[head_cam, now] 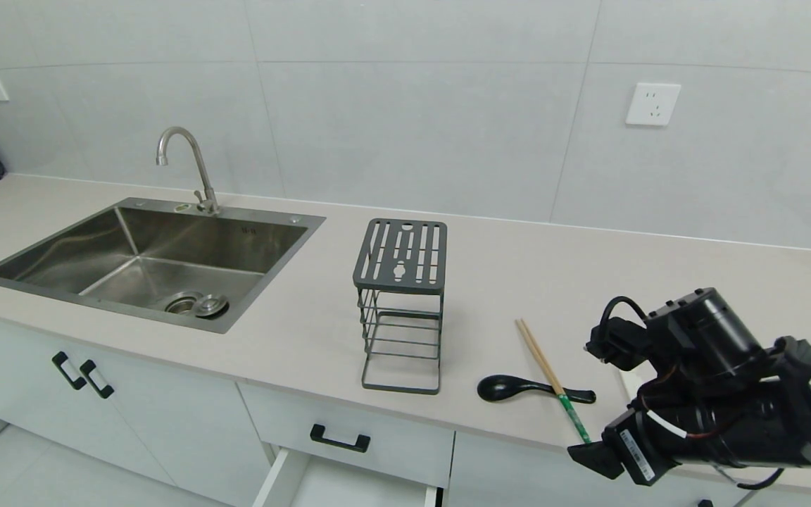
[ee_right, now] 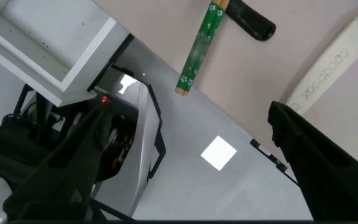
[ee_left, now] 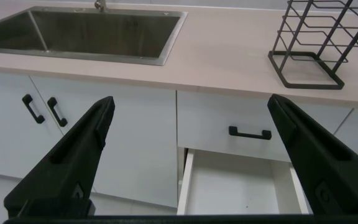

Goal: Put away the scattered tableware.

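Note:
A pair of wooden chopsticks [head_cam: 546, 373] with green ends lies on the counter right of the rack, crossing the handle of a black spoon [head_cam: 518, 387]. Their green tips [ee_right: 197, 50] overhang the counter's front edge beside the spoon handle [ee_right: 250, 18]. A white utensil [ee_right: 334, 62] lies further right on the counter. My right gripper [ee_right: 191, 115] hangs open and empty just off the counter edge, near the chopstick tips [head_cam: 602, 454]. Low in front of the cabinets, my left gripper [ee_left: 190, 106] is open and empty, facing the open white drawer [ee_left: 241, 186].
A dark grey wire rack [head_cam: 400, 303] stands mid-counter. The steel sink [head_cam: 39, 250] with its faucet [head_cam: 184, 158] is on the left. The open drawer [head_cam: 349, 486] juts out below the rack. Cabinet doors with black handles [ee_left: 42, 109] sit under the sink.

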Motion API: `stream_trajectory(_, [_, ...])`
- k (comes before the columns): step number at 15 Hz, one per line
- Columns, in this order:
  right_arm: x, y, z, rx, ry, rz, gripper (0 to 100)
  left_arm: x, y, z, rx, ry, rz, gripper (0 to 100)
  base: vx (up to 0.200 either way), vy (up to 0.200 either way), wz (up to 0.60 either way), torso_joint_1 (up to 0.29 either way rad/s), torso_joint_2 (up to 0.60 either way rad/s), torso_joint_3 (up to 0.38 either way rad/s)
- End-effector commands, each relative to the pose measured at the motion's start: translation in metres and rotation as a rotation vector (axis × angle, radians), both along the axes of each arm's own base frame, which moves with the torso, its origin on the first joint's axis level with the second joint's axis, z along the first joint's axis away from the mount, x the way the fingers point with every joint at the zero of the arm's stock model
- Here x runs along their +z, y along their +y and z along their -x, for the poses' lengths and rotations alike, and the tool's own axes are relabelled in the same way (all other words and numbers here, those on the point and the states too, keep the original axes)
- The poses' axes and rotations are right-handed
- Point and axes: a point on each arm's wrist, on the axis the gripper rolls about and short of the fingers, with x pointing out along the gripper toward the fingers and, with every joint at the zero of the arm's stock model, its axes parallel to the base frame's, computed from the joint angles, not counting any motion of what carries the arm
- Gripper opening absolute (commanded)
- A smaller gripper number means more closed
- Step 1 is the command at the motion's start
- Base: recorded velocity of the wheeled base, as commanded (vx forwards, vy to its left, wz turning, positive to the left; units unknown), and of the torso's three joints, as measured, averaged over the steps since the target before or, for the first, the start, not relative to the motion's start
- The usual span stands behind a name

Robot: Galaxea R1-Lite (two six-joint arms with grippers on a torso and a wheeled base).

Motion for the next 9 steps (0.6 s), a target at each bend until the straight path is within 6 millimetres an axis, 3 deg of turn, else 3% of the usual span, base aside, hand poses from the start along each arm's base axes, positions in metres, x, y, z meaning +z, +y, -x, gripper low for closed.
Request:
stream_trajectory(1, [-0.012,0.006,-0.008,0.003,0.022,0.016,100,0.0,0.0,0.0,-0.001,0.001,0.0,100,0.0,0.0,0.0,0.0,0.0,0.0])
stream_trajectory(9, [-0.029,0.016,-0.023,0.004,0.061,0.046,100,0.0,0.0,0.0,0.0,0.001,0.0,100,0.0,0.0,0.0,0.0,0.0,0.0])
